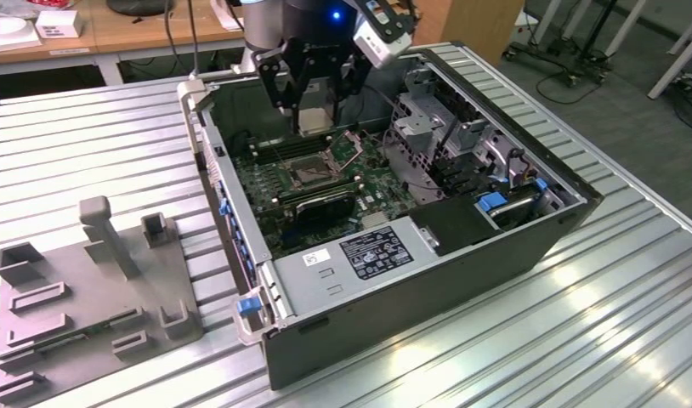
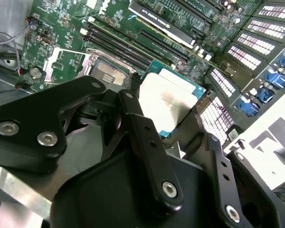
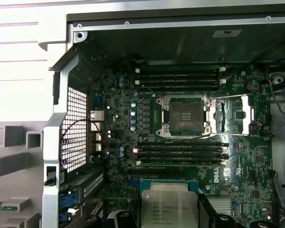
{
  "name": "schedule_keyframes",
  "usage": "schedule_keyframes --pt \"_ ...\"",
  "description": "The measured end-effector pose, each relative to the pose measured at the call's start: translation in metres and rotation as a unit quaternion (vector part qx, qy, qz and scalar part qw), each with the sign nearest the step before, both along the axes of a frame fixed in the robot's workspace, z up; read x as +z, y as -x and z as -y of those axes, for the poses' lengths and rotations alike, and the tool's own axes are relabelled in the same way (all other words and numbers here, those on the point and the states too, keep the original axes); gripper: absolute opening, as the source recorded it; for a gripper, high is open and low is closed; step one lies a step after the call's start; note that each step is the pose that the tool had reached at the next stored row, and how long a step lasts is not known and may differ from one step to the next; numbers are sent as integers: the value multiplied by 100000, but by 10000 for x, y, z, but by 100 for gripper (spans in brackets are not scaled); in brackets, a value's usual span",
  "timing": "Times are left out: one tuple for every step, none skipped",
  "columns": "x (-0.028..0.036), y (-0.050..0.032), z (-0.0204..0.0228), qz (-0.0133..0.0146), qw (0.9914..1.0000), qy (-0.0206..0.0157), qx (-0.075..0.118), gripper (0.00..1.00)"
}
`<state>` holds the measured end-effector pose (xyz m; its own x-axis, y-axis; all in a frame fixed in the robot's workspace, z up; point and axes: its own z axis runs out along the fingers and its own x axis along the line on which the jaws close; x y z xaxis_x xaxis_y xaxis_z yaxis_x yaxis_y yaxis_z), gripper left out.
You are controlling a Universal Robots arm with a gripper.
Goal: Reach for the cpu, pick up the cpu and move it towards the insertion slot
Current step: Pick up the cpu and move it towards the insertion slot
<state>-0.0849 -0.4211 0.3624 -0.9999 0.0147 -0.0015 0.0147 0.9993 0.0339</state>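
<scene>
My black two-finger gripper (image 2: 173, 121) pinches the flat silvery square cpu (image 2: 168, 102) by opposite edges at frame centre — light, rigid, slick-faced, likely fragile underneath

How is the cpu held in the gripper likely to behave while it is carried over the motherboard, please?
The cpu is a thin, flat plate with a metal face, so it is probably rigid and light. That smooth face may be slippery between the gripper fingers. Held by its edges above the insertion slot, it could tilt if knocked.
</scene>
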Motion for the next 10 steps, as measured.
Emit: schedule_keyframes --pt "-1 -5 -2 1 100000 -5 -2 55" --pt "-1 -11 -4 -3 100000 0 -2 55" --pt "-1 -17 -5 -1 100000 -2 0 55" --pt "-2 -22 -7 1 100000 -4 -3 55" --pt "-2 -27 -8 -1 100000 -3 -1 55" --pt "-2 -32 -10 -3 100000 -1 -2 55" --pt "-2 -38 -11 0 100000 -3 -3 55" --pt "-3 -45 -13 0 100000 -4 0 55" --pt "-3 -51 -15 1 100000 -4 -1 55" --pt "-4 -58 -17 -1 100000 -3 -2 55"
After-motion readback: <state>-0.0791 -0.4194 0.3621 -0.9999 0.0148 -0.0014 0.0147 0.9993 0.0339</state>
